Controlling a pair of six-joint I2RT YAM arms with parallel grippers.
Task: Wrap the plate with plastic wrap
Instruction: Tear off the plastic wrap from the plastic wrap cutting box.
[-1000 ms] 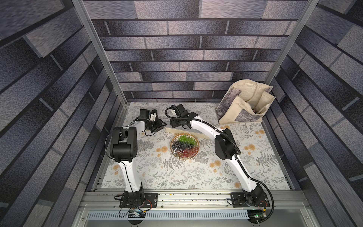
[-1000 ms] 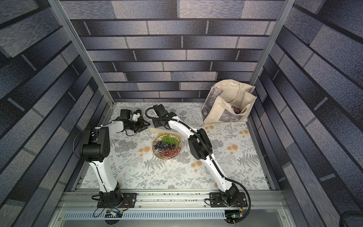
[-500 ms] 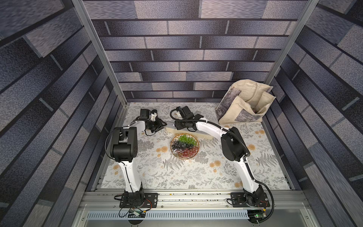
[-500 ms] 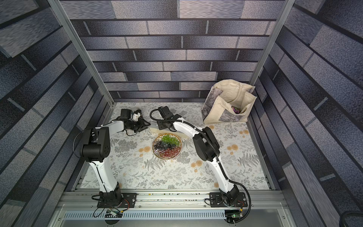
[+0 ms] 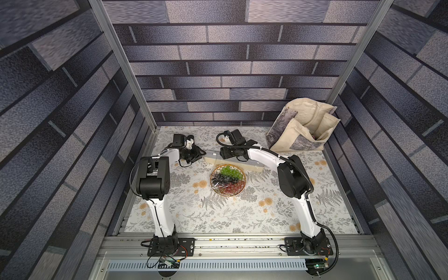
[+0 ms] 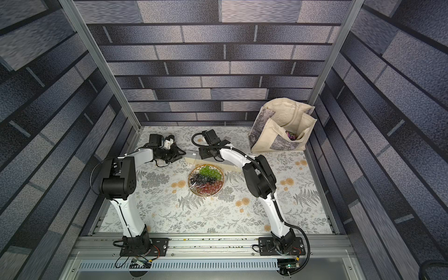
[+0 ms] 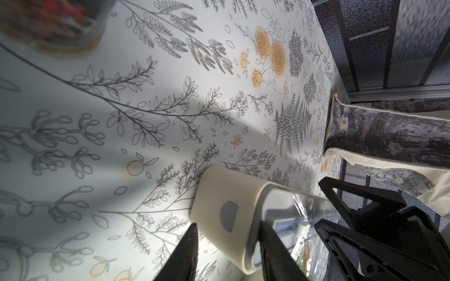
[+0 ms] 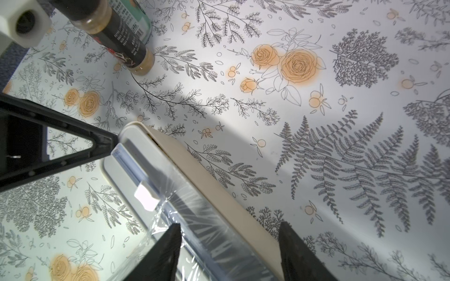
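**Left hand** (image 7: 229, 223): set narrow, one finger close on each side of the end of the cream box (image 7: 226, 219). This reads as a hold on the box. Likely purpose: pin the box so the film can be drawn or torn without it sliding.

**Right hand** (image 8: 230, 223): wide, holding nothing. It straddles the box further along, one finger over the plastic wrap (image 8: 194, 219) at the slot, the other past the box's cream side. It is either letting go or setting up a fresh pinch; I cannot say which.

**Plate** (image 5: 228, 194): on the table (image 5: 218, 218), just beside the box on its robot-base side. Glossy crinkles over the grapes suggest wrap lies across it. Whether the wrap is tucked under the rim cannot be seen.

**Views:**
- Both top views hide the fingers under the wrists, so only the wrist views show how the jaws stand.
- The right wrist view shows a dark spice bottle (image 8: 117, 31) beyond the box's end, which I cannot make out from above. It misses the plate entirely.
- The left wrist view has the plate only as a blur at its edge.
- The top views show the plate whole.
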